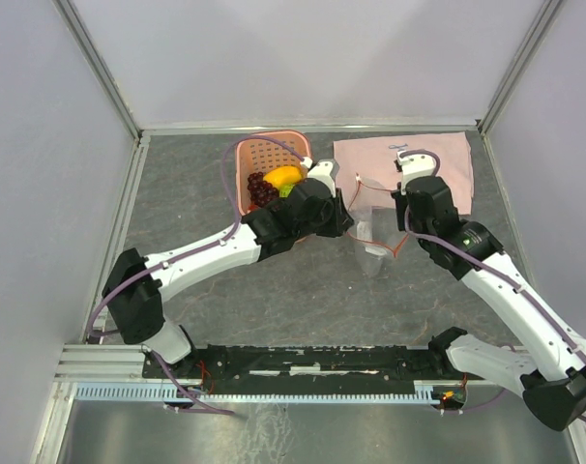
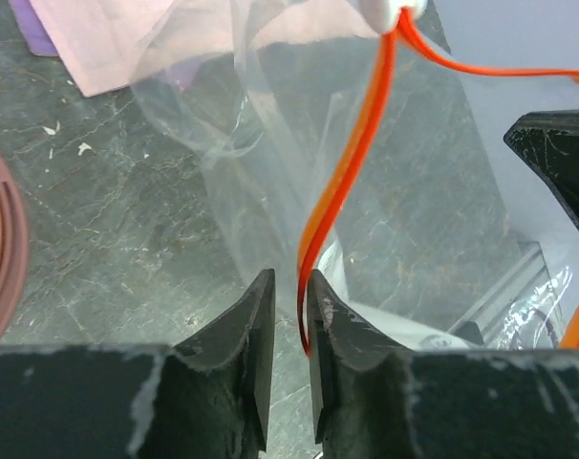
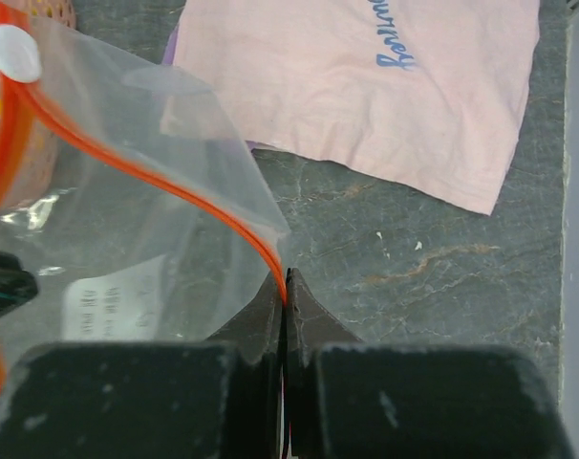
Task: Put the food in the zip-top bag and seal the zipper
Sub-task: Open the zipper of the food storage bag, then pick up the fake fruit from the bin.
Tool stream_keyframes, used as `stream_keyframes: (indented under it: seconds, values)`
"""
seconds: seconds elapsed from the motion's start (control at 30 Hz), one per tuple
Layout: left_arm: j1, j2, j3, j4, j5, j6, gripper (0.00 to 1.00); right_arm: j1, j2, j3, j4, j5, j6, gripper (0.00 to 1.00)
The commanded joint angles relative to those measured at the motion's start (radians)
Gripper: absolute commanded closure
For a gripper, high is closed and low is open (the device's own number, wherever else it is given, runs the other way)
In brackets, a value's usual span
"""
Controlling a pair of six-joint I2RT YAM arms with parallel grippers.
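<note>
The left claw point(image 2: 288, 287) stood with its jaws only a narrow gap apart, and the red-orange zipper point(image 2: 352, 163) ran down into that gap, lying against the inner face of one finger point(image 2: 332, 316) without being pinched from both sides. The right claw point(image 3: 285, 282) was pressed tight together on the same zipper point(image 3: 175, 186), the strip vanishing between its closed tips. Between the two claws the zip-top bag point(image 1: 375, 242) hung clear and crinkled over the grey table point(image 1: 274, 280), its mouth held up along the strip, with the small white end point(image 3: 12, 53) of the zipper at the upper corner in the right wrist view. No fruit could be seen inside the bag. The food lay in the pink basket point(image 1: 239, 164) just beside the left claw: a yellow fruit point(image 1: 283, 176), dark purple grapes point(image 1: 262, 190) and a bit of green point(image 1: 289, 191) touching one another. A pink cloth point(image 1: 438, 159) with blue lettering lay flat behind the bag, under the right claw.
</note>
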Motion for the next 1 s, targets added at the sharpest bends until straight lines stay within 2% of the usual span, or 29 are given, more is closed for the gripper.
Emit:
stream_keyframes:
  seconds: [0.0,0.17,0.3,0.47,0.67,0.87,0.97]
  values:
    - [-0.002,0.011,0.050,0.082,0.052,0.015,0.69,0.004,0.006,0.071,-0.014,-0.034,0.010,0.98]
    - [-0.001,-0.016,0.018,0.141,0.091,-0.005,0.56,0.011,0.028,0.107,-0.072,0.014,-0.006,0.98]
    - [0.002,-0.054,0.007,0.127,0.063,0.008,0.46,0.026,0.045,0.116,-0.093,0.067,-0.017,0.98]
    - [0.016,-0.102,-0.014,0.071,0.009,0.022,0.35,0.056,0.075,0.105,-0.077,0.060,-0.004,0.98]
    - [0.077,-0.168,-0.047,-0.045,-0.049,0.030,0.34,0.118,0.122,0.099,-0.040,0.077,-0.003,0.98]
    - [0.221,-0.222,-0.050,-0.172,-0.106,0.050,0.33,0.155,0.149,0.099,-0.017,0.083,-0.004,0.98]
    - [0.281,-0.199,-0.016,-0.246,-0.127,0.066,0.32,0.165,0.153,0.096,-0.009,0.090,-0.004,0.98]
